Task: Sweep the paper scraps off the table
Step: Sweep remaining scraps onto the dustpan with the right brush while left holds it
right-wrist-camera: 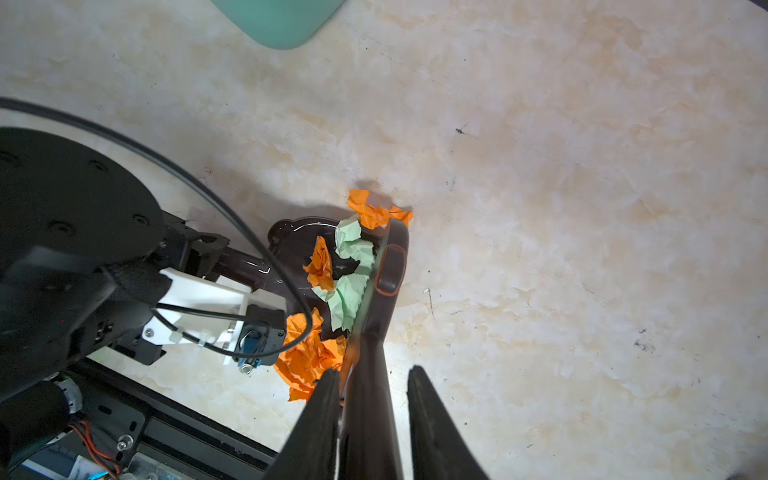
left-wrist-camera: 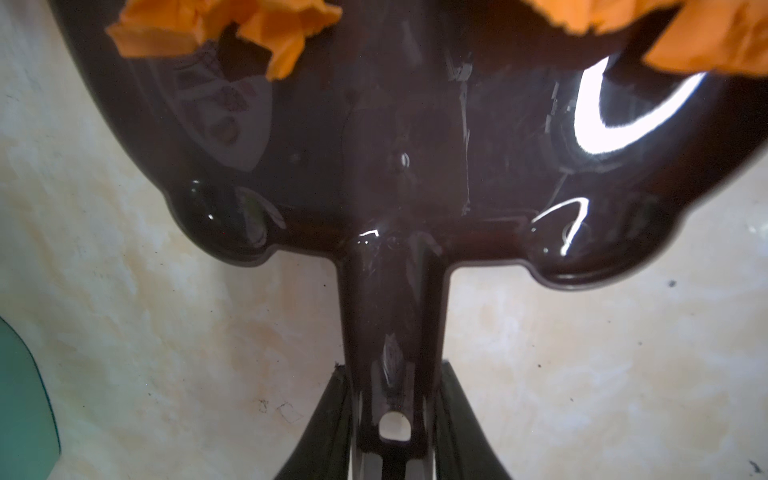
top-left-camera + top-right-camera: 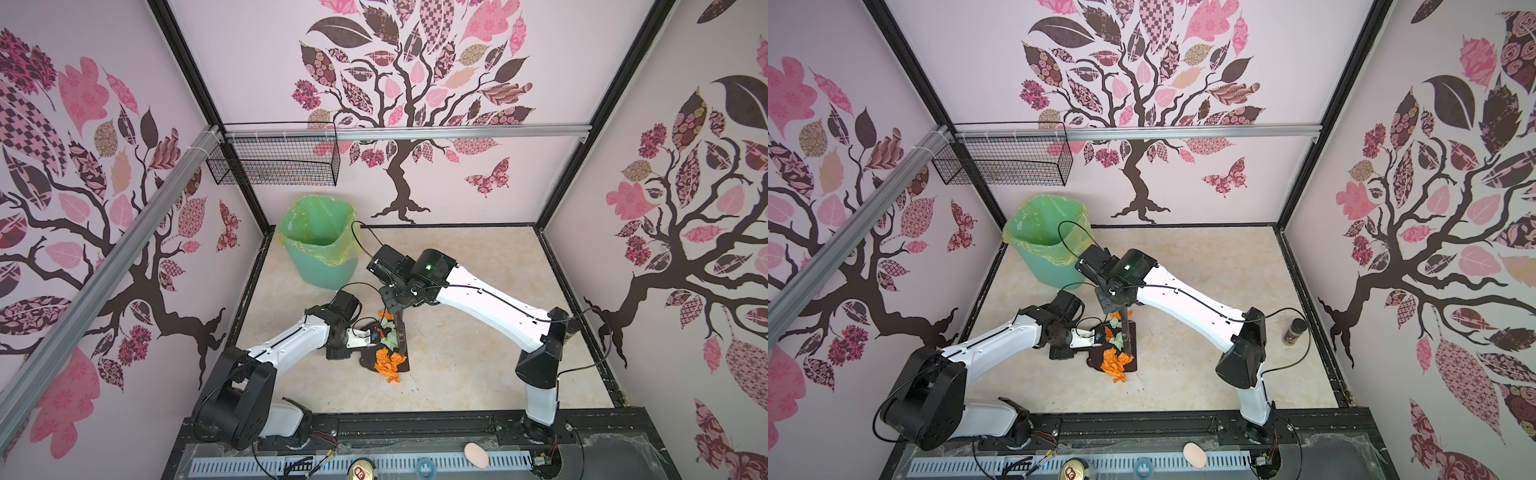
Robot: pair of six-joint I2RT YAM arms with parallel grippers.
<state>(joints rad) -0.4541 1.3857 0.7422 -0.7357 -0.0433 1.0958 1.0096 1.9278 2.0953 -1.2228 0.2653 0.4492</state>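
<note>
- The scraps (image 1: pixel 345 270) lie heaped in the dustpan (image 2: pixel 395 166) on the bench (image 3: pixel 478 332). The heap's long axis runs near to far, along the brush (image 1: pixel 388 270) head at the dustpan's mouth.
- A few orange scraps lie past the dustpan's near edge, on the bench.
- My left pincer (image 2: pixel 393 370) pinches the dustpan handle, which points left. My right pincer (image 1: pixel 374 372) pinches the brush handle.
- The right wrist view shows green scraps among the orange; the left wrist view shows orange only.
- Both top views show the bin (image 3: pixel 320 249) at far left.
</note>
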